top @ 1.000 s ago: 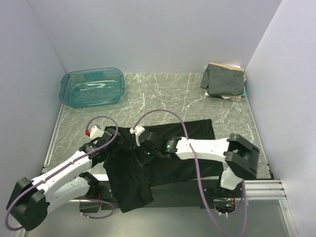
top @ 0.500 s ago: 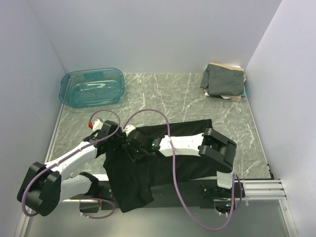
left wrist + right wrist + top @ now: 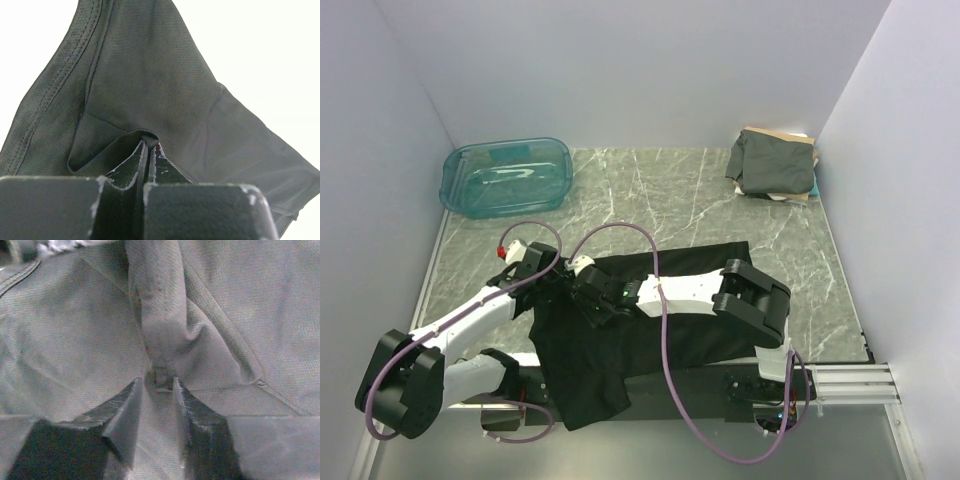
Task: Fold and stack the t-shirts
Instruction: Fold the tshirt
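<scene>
Black shirt [image 3: 650, 345]: matte fine-mesh knit, lay rumpled at near tabletop [image 3: 650, 195] edge.
Left gripper [image 3: 149, 145]: clenched on a shirt fold.
Right gripper [image 3: 157, 382]: jaws apart, straddled a raised cloth ridge.

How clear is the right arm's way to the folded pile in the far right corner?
Probably: only bare table lies before the folded pile. But the right gripper is stretched left, jaws astride a fold of the black t-shirt; it must swing back first.
</scene>
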### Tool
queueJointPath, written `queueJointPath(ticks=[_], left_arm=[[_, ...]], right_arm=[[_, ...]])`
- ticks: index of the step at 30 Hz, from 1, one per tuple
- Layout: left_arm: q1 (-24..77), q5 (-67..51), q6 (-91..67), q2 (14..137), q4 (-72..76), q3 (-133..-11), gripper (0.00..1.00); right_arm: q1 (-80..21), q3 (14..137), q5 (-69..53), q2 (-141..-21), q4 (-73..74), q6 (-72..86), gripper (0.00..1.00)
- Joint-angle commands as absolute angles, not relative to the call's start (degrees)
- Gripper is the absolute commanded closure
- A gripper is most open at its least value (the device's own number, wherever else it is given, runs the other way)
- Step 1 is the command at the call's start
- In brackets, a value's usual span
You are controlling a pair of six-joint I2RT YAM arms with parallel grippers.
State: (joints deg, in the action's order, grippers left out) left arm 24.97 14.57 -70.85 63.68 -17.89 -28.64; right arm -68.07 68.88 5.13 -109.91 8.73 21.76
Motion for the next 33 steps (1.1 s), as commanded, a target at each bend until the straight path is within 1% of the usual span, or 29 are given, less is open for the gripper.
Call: queueJointPath(ticks=[1, 3, 4, 6, 7, 9, 10, 18, 33], left_arm=[[24.7, 14.77, -69.7, 62.32, -17.31, -29.62, 0.99], [24.7, 14.68, -69.52, 62.4, -17.4, -29.62, 0.99], [24.7, 14.59, -69.43, 62.23, -17.32, -29.62, 0.99], [24.7, 14.68, -69.43, 62.14, -17.23, -29.36, 0.99], [24.7, 14.68, -69.43, 62.14, -17.31, -29.27, 0.99], [24.7, 14.41, -69.35, 61.96, -17.05, -29.09, 0.99], [24.7, 14.41, -69.35, 61.79, -17.05, -29.0, 0.99], [24.7, 14.16, -68.82, 58.89, -21.35, -30.5, 0.99], [25.31, 11.43, -72.59, 43.87, -32.51, -26.72, 0.99]], right_arm=[[-68.64, 69.34, 7.82, -110.57, 9.75, 22.41, 0.63], [-68.64, 69.7, 8.52, -110.57, 10.02, 22.41, 0.67], [-68.64, 69.87, 8.96, -110.74, 10.28, 22.33, 0.74], [-68.64, 70.4, 9.66, -110.83, 10.81, 22.41, 0.8], [-68.64, 70.49, 9.84, -110.74, 11.07, 22.33, 0.88], [-68.73, 70.84, 10.02, -110.31, 11.43, 22.24, 0.94], [-68.73, 70.84, 10.02, -110.04, 11.43, 22.06, 0.99], [-68.73, 71.46, 7.82, -105.92, 12.04, 22.15, 1.0], [-68.29, 69.52, 5.72, -98.44, 18.46, 20.39, 1.0]])
